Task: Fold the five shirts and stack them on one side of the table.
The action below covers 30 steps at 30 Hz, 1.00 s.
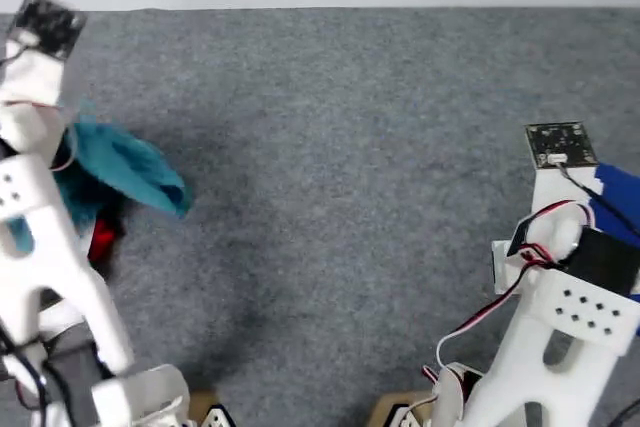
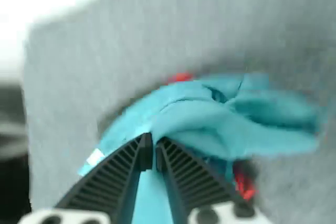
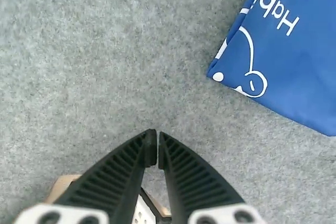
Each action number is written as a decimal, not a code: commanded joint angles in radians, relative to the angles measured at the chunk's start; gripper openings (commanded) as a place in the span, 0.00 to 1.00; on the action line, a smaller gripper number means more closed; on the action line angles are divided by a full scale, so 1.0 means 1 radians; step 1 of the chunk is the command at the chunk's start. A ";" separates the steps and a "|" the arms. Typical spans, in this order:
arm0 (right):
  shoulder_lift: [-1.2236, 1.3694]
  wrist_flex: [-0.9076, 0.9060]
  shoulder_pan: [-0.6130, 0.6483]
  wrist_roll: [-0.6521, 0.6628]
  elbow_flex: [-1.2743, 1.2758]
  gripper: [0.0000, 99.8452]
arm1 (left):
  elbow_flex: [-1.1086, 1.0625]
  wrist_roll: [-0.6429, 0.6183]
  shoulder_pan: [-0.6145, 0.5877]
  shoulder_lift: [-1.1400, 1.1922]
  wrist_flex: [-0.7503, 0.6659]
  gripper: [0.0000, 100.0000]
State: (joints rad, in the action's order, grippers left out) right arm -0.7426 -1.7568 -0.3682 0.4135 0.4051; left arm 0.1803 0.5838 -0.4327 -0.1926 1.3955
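- Left gripper (image 2: 150,148): jaws pinched together on an edge of the teal shirt (image 2: 236,124). The cloth hangs bunched at the table's (image 1: 350,147) left side.
- Red shirt (image 2: 240,182) lies crumpled under the teal one, touching it, and is mostly covered.
- Step, by my reading: pulling the teal shirt out to lay it flat, with folding not yet begun.
- Next move needs the teal shirt carried to the bare middle and spread. The risk is that the red shirt drags along with it.
- Right gripper (image 3: 157,148): jaws closed on nothing, held over bare table.
- Blue shirt (image 3: 294,56) lies flat just beside it at the right edge, apart from the jaws.
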 commanded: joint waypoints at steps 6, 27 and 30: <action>-0.022 -0.041 0.008 -0.015 -0.005 0.01 | 0.074 -0.207 0.437 -0.278 0.044 0.00; 0.114 -0.030 0.320 -0.018 -0.012 0.19 | -0.217 -0.155 0.239 0.014 -0.041 0.20; 0.193 -0.010 0.501 -0.029 -0.012 0.18 | -0.217 -0.097 0.137 -0.023 -0.040 0.17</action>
State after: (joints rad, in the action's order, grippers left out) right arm -0.6061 -1.7568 -0.0292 0.4074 0.4051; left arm -0.0376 0.4335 -0.2025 -0.1757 1.3802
